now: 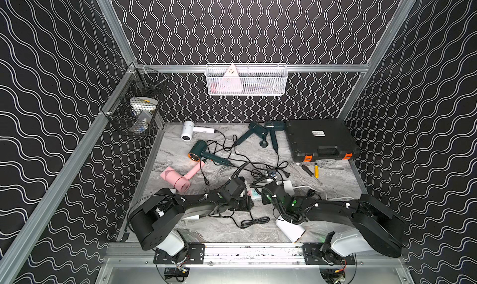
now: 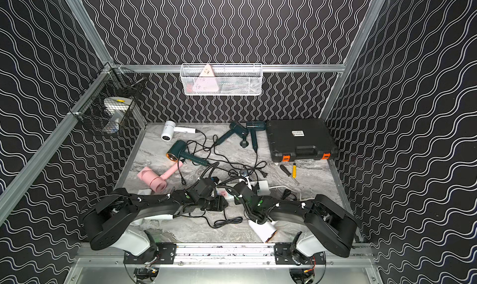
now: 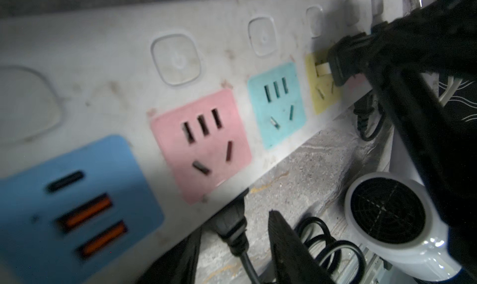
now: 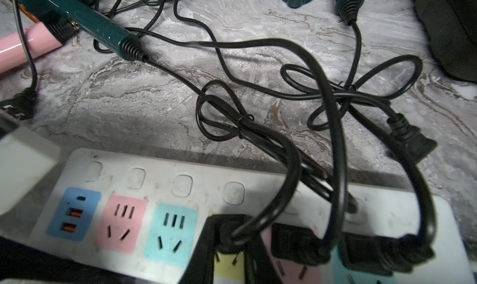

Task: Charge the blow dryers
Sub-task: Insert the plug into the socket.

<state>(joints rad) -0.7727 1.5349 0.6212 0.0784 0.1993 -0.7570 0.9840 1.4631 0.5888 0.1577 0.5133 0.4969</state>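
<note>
Several blow dryers lie on the marble table: a white one (image 1: pixel 189 133) at the back, a copper-ringed teal one (image 1: pixel 198 152), a pink one (image 1: pixel 178 178), two teal ones (image 1: pixel 254 133) (image 1: pixel 273 130), and a white one (image 1: pixel 290 229) near the front. Both arms meet over the white power strip (image 2: pixel 263 187). My right gripper (image 4: pixel 229 228) is shut on a black plug (image 4: pixel 227 236) at the yellow socket (image 4: pixel 229 268), prongs partly showing. Open jaws of my left gripper (image 3: pixel 235 222) flank a second black plug (image 3: pixel 229 226) at the strip's edge.
Two more black plugs (image 4: pixel 294 241) (image 4: pixel 371 249) sit in the strip, and a loose plug (image 4: pixel 413 140) lies among tangled cords. A black case (image 1: pixel 320 140) with orange latches stands back right, screwdrivers (image 1: pixel 316 170) beside it. Wire baskets (image 1: pixel 246 80) (image 1: pixel 136 107) hang on the walls.
</note>
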